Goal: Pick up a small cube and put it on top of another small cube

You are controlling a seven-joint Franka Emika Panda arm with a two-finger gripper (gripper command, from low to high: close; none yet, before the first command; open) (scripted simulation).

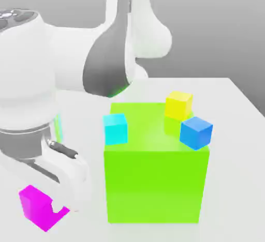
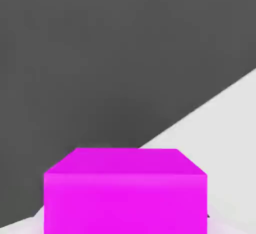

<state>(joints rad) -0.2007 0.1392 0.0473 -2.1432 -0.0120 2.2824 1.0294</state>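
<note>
**Arm holding the magenta cube, big green block close by**

The white arm (image 1: 62,75) bends down at the exterior view's left, and its jaws (image 1: 64,197) sit right against the small magenta cube (image 1: 39,207), which is held up off the white surface (image 1: 238,101). One white finger (image 1: 72,176) covers part of the cube's near side. The jaws are closed on the cube. In the hand view the magenta cube (image 2: 125,190) is very close, with the pale surface (image 2: 225,123) running off behind it to a dark background.

Just to the exterior view's right of the jaws stands a big lime-green block (image 1: 155,179), much taller than the magenta cube and close to the arm. A cyan cube (image 1: 115,128) shows at the block's upper left edge. A blue cube (image 1: 196,132) shows at its upper right corner, and a yellow cube (image 1: 179,105) is just behind that one. Whether these three rest on the block or hang just above it, I cannot tell.
</note>
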